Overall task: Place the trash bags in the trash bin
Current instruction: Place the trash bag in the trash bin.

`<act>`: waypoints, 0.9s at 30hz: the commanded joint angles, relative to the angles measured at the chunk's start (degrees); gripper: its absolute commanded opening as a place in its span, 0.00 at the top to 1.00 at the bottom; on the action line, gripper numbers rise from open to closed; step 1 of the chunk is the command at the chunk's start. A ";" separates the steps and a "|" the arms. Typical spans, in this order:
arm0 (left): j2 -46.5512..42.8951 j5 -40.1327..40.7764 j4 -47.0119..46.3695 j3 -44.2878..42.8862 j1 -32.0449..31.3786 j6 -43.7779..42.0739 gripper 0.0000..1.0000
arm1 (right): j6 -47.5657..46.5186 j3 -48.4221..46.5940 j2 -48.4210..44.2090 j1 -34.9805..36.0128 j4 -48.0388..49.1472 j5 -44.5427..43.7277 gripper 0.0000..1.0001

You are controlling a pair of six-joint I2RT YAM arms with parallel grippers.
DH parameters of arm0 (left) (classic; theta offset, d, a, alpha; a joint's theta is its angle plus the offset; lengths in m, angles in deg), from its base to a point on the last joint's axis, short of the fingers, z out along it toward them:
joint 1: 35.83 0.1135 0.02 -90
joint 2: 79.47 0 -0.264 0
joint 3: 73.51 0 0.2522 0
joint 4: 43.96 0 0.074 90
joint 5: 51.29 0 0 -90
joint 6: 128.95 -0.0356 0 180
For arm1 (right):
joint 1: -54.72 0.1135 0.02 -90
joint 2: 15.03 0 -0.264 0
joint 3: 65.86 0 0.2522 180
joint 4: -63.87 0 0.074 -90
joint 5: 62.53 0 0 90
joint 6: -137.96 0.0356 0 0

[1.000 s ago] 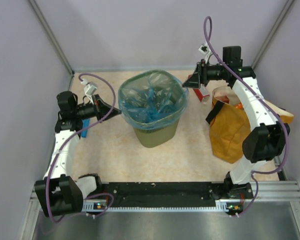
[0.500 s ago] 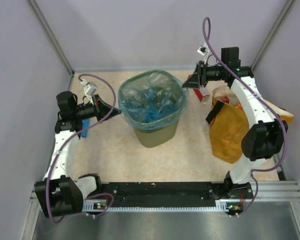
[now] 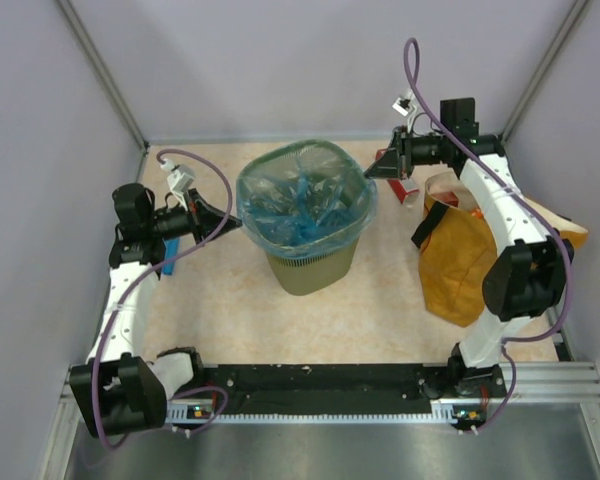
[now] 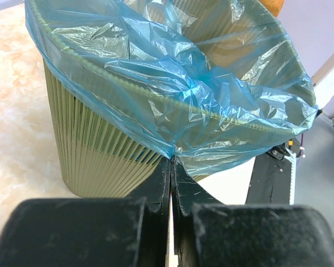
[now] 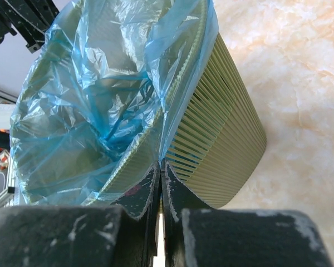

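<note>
Over rounded-sq. rim of ribbed olive bin (image 3: 310,270), crinkly lt-blue bag (image 3: 300,210) drapes.

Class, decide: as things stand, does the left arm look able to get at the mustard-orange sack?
Probably not. The left gripper is shut on the trash bag at the trash bin's left rim, and the bin stands between it and the sack on the far right.

Bag (image 3: 302,205): translucent light blue, crinkled sheen.
Bin (image 3: 310,270): olive green, fine vertical ribs.
Worktop (image 3: 230,305): beige-peach marbling.
Sack (image 3: 460,268): mustard orange, black handles.
Walls (image 3: 280,70): pale lilac.
</note>
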 commanded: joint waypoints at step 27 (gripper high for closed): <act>-1.00 6.67 1.51 6.82 -0.25 -18.52 1.00 | -7.81 9.39 -3.51 -0.52 2.58 -6.12 1.00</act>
